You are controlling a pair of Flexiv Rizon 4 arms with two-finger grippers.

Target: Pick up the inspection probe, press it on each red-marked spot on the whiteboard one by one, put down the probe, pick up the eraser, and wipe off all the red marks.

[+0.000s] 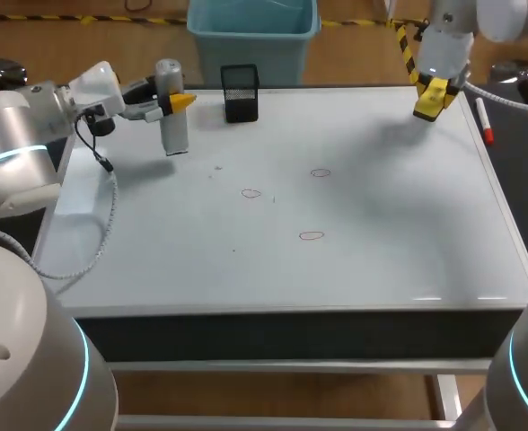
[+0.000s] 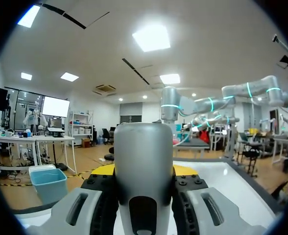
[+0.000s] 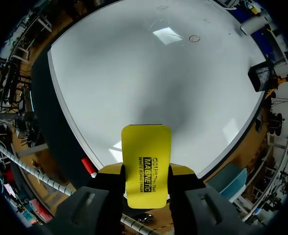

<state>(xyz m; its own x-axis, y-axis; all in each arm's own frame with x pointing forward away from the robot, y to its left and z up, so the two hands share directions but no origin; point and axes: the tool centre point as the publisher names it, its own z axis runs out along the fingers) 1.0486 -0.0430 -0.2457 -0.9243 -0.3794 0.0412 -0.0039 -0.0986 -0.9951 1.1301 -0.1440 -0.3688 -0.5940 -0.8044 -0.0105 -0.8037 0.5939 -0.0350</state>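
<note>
The grey cylindrical inspection probe (image 1: pixel 171 108) stands upright at the whiteboard's (image 1: pixel 381 251) far left. My left gripper (image 1: pixel 180 101) is shut on its upper part from the side. In the left wrist view the probe (image 2: pixel 143 161) fills the space between the fingers of the left gripper (image 2: pixel 143 172). Over the far right corner, my right gripper (image 1: pixel 433 97) is shut on the yellow eraser (image 1: pixel 430 101). The right wrist view has the eraser (image 3: pixel 146 164) clamped in the right gripper (image 3: pixel 146 176). Three red marks (image 1: pixel 321 172) (image 1: pixel 251 193) (image 1: pixel 311 235) lie mid-board. I cannot tell whether the probe's tip touches the board.
A black mesh pen holder (image 1: pixel 240 92) stands at the far edge, just right of the probe, and shows as a pen holder (image 3: pixel 261 76) in the right wrist view. A red-capped marker (image 1: pixel 484 121) lies along the board's right edge, beside the right gripper.
</note>
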